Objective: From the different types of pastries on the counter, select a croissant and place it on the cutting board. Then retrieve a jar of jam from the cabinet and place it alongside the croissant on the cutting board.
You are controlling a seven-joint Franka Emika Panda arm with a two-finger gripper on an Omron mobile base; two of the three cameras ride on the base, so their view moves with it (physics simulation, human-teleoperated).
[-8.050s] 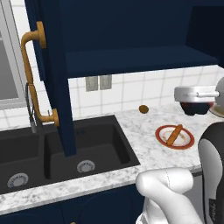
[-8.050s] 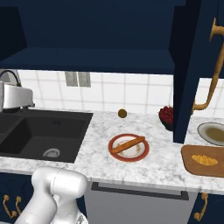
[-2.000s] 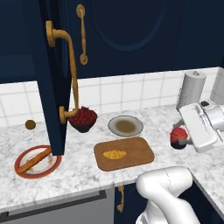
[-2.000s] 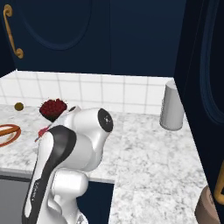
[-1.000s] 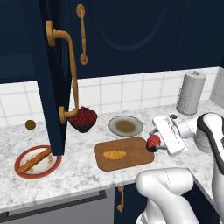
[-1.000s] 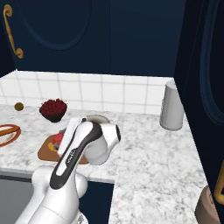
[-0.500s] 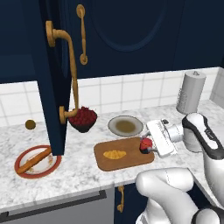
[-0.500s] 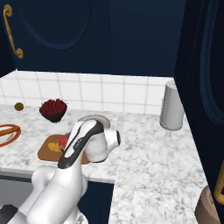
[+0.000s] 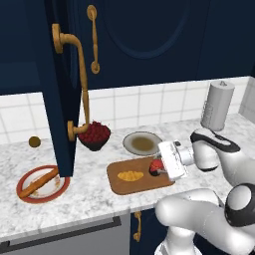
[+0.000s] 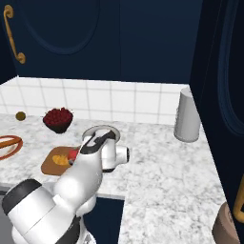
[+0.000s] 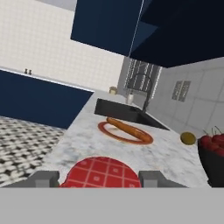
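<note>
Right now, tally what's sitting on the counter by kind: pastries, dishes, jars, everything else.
Pastries: 2, the croissant and the stick pastry
Dishes: 3, the red-rimmed plate, the grey plate, the berry bowl
Boards: 1, the cutting board
Jars: 1, the jam jar, between the fingers
Other: at least 5, the grey canister, the small round fruit, the brown canister at the front right, the white bottle and the small yellowish item by the sink
Total: at least 12

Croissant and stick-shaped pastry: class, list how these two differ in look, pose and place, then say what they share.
The croissant is short, golden-orange and curved; the stick-shaped pastry is long, thin, brown and straight. The croissant lies on the wooden cutting board, the stick-shaped pastry on a round red-rimmed plate. The croissant is near the hand with its red jar of jam; the stick-shaped pastry lies past the open cabinet door. Both lie flat.
</note>
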